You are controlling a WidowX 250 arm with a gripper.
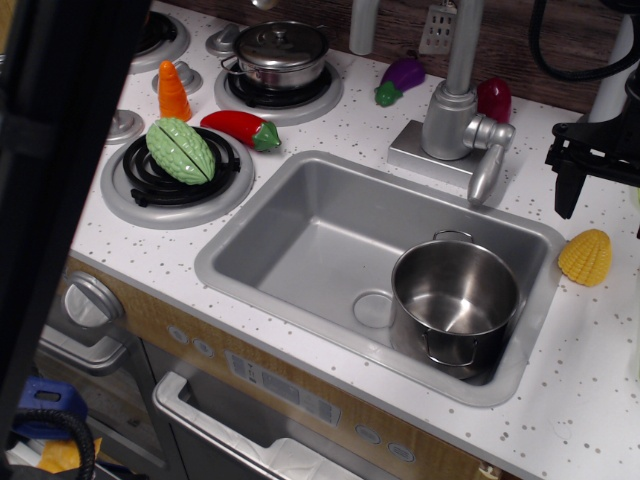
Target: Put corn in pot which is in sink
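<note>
The yellow ribbed corn [586, 257] lies on the white speckled counter just right of the grey sink [300, 240]. The shiny steel pot [455, 300], open and empty, stands upright in the sink's right front corner beside the round drain. My black gripper [602, 205] hangs above and slightly behind the corn at the right edge of the view. Its jaws are spread wide and hold nothing. One finger [565, 195] shows clearly; the other is cut off by the frame edge.
A grey faucet [455, 110] stands behind the sink. On the stove at left are a lidded steel pot [282, 52], an orange carrot [174, 92], a green gourd [181, 150] and a red pepper [238, 127]. An eggplant [401, 78] lies near the faucet.
</note>
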